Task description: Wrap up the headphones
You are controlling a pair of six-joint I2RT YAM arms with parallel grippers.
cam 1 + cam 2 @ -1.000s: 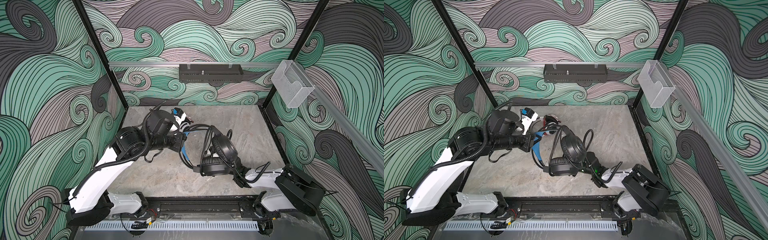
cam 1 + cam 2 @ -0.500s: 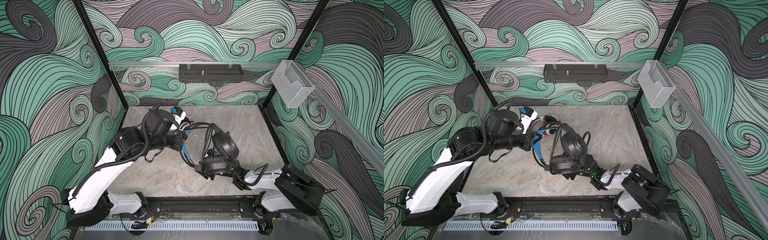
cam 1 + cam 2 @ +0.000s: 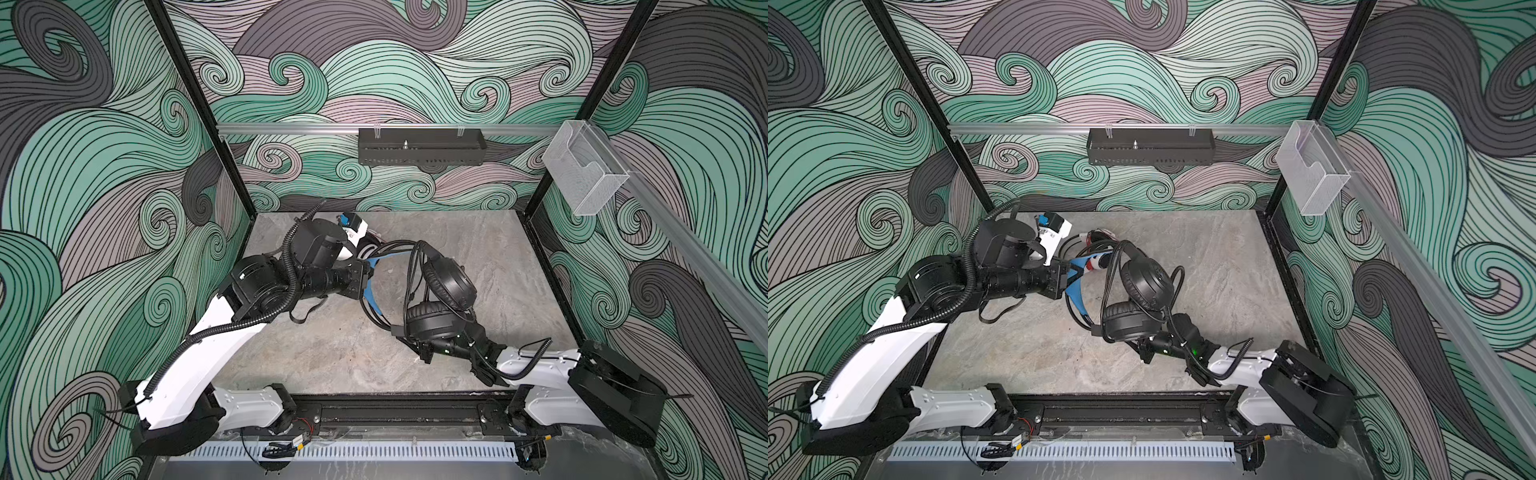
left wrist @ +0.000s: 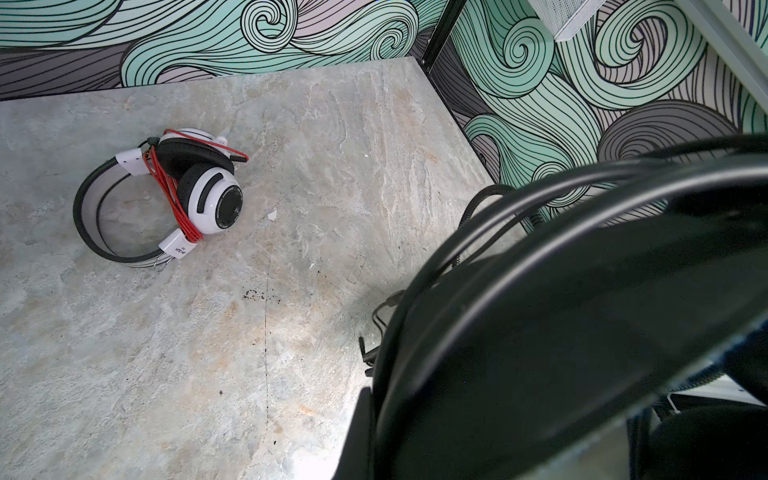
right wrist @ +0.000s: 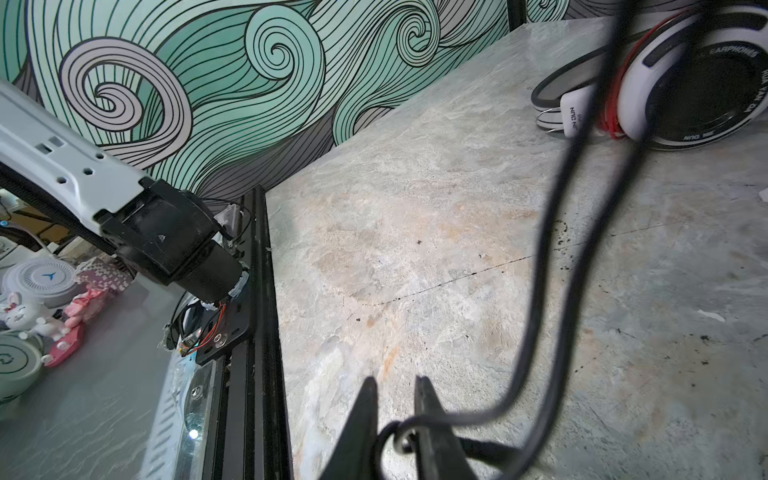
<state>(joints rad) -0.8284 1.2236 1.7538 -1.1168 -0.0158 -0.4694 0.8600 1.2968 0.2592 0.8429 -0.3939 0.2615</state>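
Walls (image 3: 374, 83): swirling green, grey and mauve wave pattern closed the cell in on three sides
Counter (image 3: 332, 353): mottled grey stone surface, flecked with dark specks and crossed by a thin dark line
Left arm (image 3: 199, 357): white and black, reached from the near left corner toward the middle
Right arm (image 3: 540, 365): lay low along the near right side, its wrist tucked under the lower ear cup
Black headset (image 3: 451, 282): sat near the middle of the counter between both arms, blue-lined headband toward the left arm, two ear cups close together on the right arm's side
White headset (image 4: 208, 199): lay on the counter near the back wall, beyond the left arm's wrist, ear cups folded together inside its band
Black cord (image 5: 552, 257): looped several times around the black headset, with one loop hanging down to the right arm's tip
Red cord (image 4: 166, 183): was wound across the white headset beside its ear cups
Left fingers (image 3: 362, 274): clamped on the black headset's blue-lined headband
Right fingers (image 5: 430, 419): stood nearly together, pinching a loop of the black cord, with a narrow gap at the tips
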